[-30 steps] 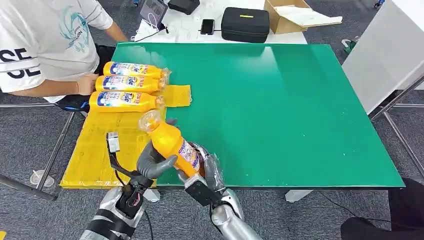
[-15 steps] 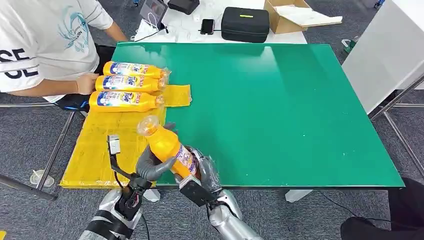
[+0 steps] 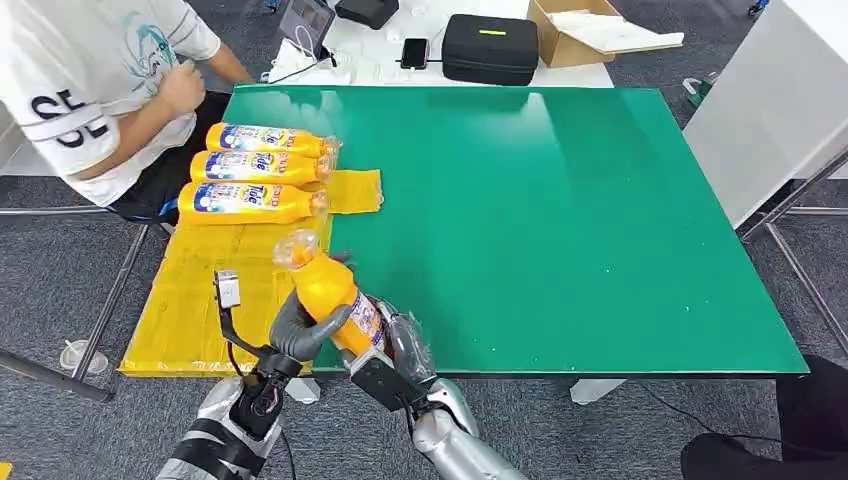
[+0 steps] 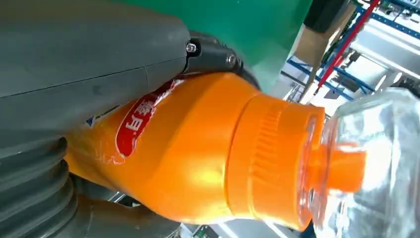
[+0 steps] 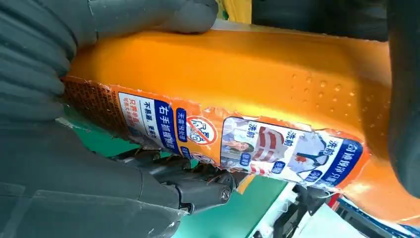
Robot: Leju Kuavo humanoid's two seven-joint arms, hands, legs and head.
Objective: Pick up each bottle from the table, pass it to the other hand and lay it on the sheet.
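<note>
Both hands grip one orange bottle above the table's near-left edge.

The left hand (image 3: 300,328) wraps its grey thumb and fingers around the upper body of the orange bottle (image 3: 327,288), while the right hand (image 3: 400,345) clasps the labelled lower part; the bottle tilts, clear cap pointing toward the yellow sheet (image 3: 190,300). That sheet covers the near-left corner of the green table (image 3: 560,220). Three more bottles (image 3: 255,170) lie side by side at the sheet's far end. A person (image 3: 90,90) sits beyond the table's left edge.
</note>
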